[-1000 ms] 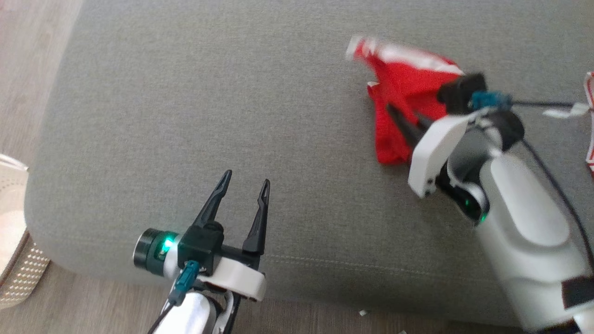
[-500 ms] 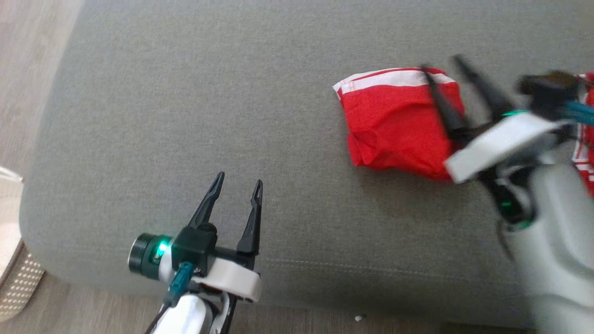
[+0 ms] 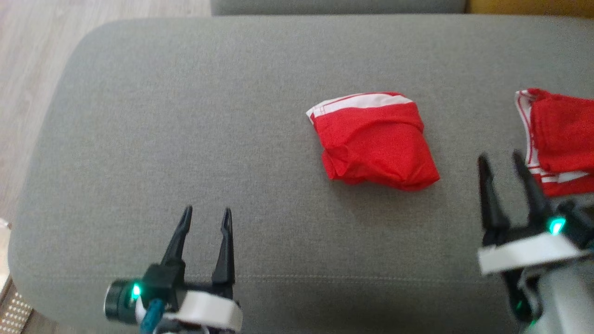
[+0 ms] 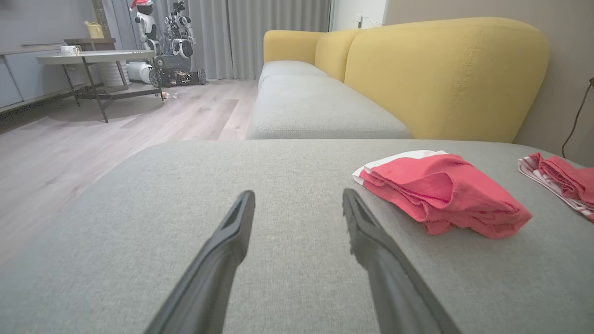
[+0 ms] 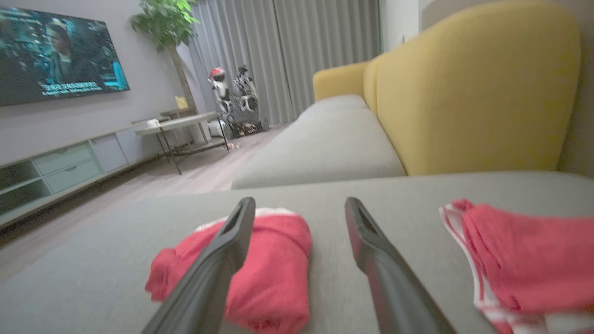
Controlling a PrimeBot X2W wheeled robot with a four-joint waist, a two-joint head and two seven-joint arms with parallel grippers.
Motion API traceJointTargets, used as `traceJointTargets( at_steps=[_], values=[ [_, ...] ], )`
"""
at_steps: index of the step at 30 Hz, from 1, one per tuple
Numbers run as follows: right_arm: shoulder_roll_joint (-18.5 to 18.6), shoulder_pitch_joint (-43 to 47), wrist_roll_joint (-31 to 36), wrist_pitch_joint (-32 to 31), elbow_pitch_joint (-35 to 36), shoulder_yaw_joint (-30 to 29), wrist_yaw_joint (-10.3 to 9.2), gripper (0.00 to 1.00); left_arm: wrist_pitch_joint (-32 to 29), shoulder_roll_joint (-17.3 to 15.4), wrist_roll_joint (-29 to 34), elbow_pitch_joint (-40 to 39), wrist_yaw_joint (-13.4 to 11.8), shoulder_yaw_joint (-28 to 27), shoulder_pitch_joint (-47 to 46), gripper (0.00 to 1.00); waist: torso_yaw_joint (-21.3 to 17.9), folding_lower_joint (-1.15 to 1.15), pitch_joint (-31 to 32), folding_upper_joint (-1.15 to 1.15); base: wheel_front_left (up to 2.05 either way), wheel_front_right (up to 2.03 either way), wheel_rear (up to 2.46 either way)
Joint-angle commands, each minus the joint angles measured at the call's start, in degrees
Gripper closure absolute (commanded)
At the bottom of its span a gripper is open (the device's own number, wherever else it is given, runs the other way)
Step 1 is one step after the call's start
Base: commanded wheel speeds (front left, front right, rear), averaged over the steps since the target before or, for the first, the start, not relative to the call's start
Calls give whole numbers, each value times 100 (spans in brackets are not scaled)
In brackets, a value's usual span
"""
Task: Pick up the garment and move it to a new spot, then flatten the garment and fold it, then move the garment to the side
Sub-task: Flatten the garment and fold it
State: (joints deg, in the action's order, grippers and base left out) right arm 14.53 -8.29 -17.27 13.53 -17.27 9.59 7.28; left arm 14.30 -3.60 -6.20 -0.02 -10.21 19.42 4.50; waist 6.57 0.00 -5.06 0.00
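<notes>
On the cushion (image 3: 185,139), the folded red garment (image 3: 376,141) slants far-left to near-right, left of my right gripper (image 3: 501,157), farther from my left gripper (image 3: 206,212); both jaws wide, empty.

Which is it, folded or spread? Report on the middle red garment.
Folded. The middle red garment lies as a compact layered bundle on the grey cushion, its white band along one edge.

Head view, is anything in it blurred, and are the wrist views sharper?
Head view: the right hand is blurred, the folded red garment fairly crisp. Left wrist view: sharp throughout. Right wrist view: soft, the yellow sofa back hazy.
</notes>
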Motion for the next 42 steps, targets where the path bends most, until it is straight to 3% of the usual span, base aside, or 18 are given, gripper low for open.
traceJointTargets(
  at_steps=[1,6,7,8,9,10,18,26,30,34,35,36,37,42],
  values=[
    [-100,124,98,94,62,70,21,0,70,34,52,-251,-67,-223,-18,0,-47,0,146,0,0,0,0],
    [-393,342,289,139,-249,28,21,0,70,44,228,-343,-68,-149,201,0,79,0,208,0,0,0,0],
    [-403,277,353,141,-318,38,21,8,70,46,255,-362,-63,-125,207,0,129,0,199,0,0,0,0],
    [-404,176,419,143,-391,88,21,74,70,48,277,-375,-58,-100,207,0,179,0,191,0,0,0,0],
    [-404,176,419,143,-391,88,21,74,70,48,277,-375,-58,-100,207,0,179,0,191,0,0,0,0],
    [-413,49,454,144,-479,109,21,100,70,50,301,-378,-51,-68,200,0,243,0,181,0,0,0,0],
    [-434,-1428,640,142,-2054,570,21,100,70,64,324,-288,-39,184,84,0,873,0,14,0,0,0,0],
    [-834,-2005,205,66,-3776,1759,21,100,70,69,251,-65,-25,303,-44,0,1188,0,5,0,0,0,0],
    [-1088,-1560,-598,-251,-3863,2611,21,100,70,70,226,-28,-70,243,12,0,1090,0,116,0,0,0,0],
    [-1114,-1205,-1704,-298,-2998,3476,21,100,70,70,218,-70,-83,137,86,0,783,0,270,0,0,0,0],
    [-1031,-1196,-1874,-195,-2770,3613,21,96,70,70,213,-99,-100,84,109,0,674,0,304,0,0,0,0],
    [-913,-1206,-1992,-91,-2593,3664,21,75,70,70,210,-131,-114,34,131,0,567,0,338,0,0,0,0],
    [-795,-1235,-2041,6,-2453,3636,21,0,70,70,215,-170,-129,-9,153,0,463,0,366,0,0,0,0],
    [-362,-1178,-1586,142,-1623,2674,21,0,70,71,148,-407,-144,-248,243,0,-30,0,527,0,0,0,0]
  ],
)
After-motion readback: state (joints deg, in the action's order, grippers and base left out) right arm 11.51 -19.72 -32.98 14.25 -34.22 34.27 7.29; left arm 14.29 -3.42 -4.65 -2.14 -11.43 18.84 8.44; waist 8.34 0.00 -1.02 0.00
